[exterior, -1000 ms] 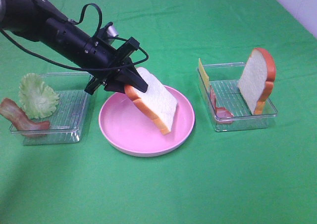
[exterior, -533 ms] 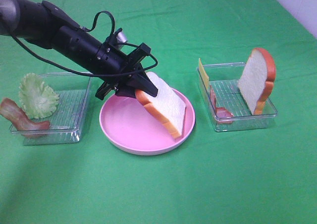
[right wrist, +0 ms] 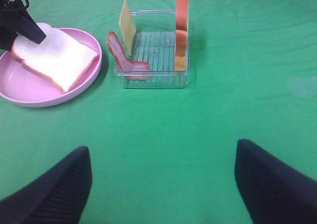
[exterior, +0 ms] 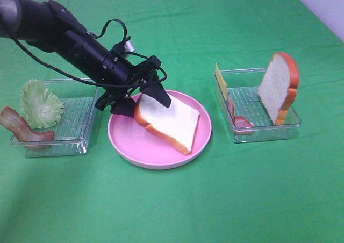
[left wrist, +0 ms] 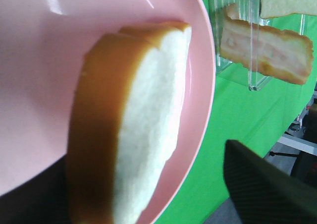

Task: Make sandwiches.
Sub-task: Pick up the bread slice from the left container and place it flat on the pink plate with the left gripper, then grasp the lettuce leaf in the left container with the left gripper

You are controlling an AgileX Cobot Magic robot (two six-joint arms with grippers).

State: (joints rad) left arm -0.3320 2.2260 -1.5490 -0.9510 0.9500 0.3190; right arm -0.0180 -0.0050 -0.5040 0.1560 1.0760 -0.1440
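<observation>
Dropped from its tilt of half a second ago, the bread slice (exterior: 171, 122) now lies nearly flat on the pink plate (exterior: 134, 154) at centre frame, white face up. The left gripper (exterior: 144, 106) has its fingers spread and grips nothing, though the slice's crusted end sits between them. The right gripper (right wrist: 163, 194) stands wide and empty. The slice's long axis runs from upper left, at the gripper, toward the plate's lower right. Only the base layer is down: lettuce (exterior: 40, 103), bacon strips (exterior: 21, 127), cheese (exterior: 220, 77) and the second slice (exterior: 278, 87) wait in the clear trays (exterior: 80, 141)

Round pink plate (exterior: 126, 138) at the middle of the green-covered table (exterior: 215, 200), clear ribbed plastic tray (exterior: 75, 127) just left of it, second clear tray (exterior: 248, 100) near its right
</observation>
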